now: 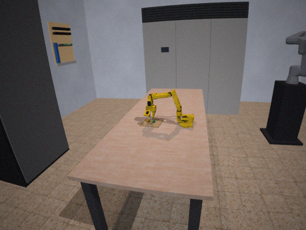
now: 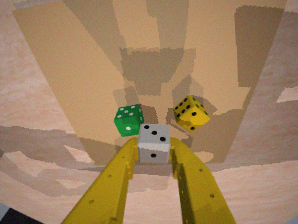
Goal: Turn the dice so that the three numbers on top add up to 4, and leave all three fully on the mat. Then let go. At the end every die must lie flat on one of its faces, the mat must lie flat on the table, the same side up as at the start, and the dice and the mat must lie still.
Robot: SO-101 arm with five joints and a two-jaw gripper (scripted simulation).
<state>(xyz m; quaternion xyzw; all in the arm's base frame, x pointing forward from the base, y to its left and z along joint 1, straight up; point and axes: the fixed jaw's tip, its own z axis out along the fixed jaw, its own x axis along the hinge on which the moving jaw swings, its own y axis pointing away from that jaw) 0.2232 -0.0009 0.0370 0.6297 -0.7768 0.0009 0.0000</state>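
- While you look across the room from the exterior view, the long wooden bench (image 1: 144, 165) is the biggest thing that matters to you; it stands on dark legs over a tiled floor, with a grey cabinet (image 1: 194, 64) against the wall behind it.
- On the far half of that bench you have the yellow arm (image 1: 165, 96), its base planted near the right edge, reaching up and over to the left and then pointing down.
- Under the arm's tip lies the tan mat (image 2: 65, 70), flat on the bench, with shadows of the arm falling across it.
- Your claw (image 2: 154, 150) points down at the mat and is clenched on the white die (image 2: 154, 143); in the wrist view its two yellow fingers press the die's left and right sides.
- That white die shows three pips on the face turned up and away and one pip on the face toward the camera. You cannot tell from these views whether it touches the mat.
- Just beyond it to the left, the green die (image 2: 129, 120) sits on the mat, close to the white one.
- Off to the right, the yellow die (image 2: 191, 112) sits on the mat too, turned corner-on to you and apart from the other two.
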